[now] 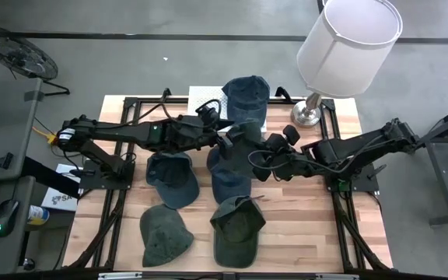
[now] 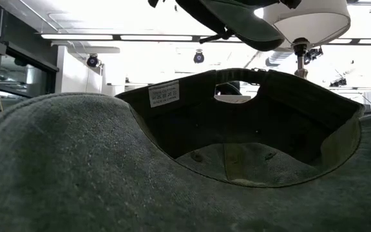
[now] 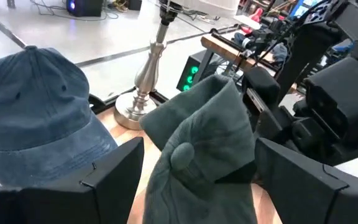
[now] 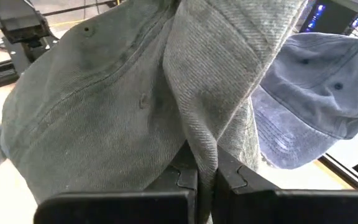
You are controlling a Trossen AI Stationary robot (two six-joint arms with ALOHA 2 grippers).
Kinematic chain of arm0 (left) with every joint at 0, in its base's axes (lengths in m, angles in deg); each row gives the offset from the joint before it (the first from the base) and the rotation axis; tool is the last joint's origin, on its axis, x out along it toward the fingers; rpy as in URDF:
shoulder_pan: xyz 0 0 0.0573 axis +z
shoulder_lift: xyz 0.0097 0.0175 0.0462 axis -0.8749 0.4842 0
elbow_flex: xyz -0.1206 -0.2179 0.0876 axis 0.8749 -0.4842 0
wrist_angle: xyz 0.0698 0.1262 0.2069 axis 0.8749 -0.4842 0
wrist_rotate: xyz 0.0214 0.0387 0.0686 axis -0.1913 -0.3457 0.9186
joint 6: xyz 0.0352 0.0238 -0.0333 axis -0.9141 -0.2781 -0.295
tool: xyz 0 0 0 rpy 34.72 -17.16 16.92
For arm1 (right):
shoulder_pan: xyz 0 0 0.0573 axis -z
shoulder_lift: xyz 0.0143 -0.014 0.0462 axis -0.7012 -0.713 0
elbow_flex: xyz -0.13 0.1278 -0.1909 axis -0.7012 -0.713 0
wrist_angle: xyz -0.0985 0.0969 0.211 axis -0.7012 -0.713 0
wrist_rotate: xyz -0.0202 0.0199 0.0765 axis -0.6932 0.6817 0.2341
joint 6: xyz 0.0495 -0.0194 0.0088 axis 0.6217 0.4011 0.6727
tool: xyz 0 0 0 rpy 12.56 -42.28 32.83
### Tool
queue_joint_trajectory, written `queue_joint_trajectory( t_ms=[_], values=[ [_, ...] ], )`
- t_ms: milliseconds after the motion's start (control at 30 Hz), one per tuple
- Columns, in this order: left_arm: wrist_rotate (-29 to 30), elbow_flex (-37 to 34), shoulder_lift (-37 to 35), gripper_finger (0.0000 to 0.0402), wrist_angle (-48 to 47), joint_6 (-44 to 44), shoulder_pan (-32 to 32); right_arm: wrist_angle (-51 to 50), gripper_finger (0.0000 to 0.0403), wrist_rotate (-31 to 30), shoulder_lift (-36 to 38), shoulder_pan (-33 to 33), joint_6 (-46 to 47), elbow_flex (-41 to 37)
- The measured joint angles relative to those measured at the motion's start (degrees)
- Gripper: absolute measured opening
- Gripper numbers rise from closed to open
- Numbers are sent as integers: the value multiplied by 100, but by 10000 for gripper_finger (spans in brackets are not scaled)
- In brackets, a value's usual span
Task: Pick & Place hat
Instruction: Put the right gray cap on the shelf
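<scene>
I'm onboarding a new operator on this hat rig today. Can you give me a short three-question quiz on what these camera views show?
1. True or false: the right end effector is shut on a fold of the grey-green cap.
2. Which object stands at the table's far right corner? A) table lamp B) kettle C) toolbox
3. Fill in: the blue cap at the table's far edge rests on a white ____.

Key
1. True; the left end effector is open beside the same cap.
2. A
3. Sheet
</scene>
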Motion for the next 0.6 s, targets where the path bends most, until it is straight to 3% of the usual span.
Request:
queue_joint_trajectory(
  t_ms=[600],
  values=[
    [-452,0,2,288,-246,383,2,508,1,376,0,-11,-488,0]
  ],
)
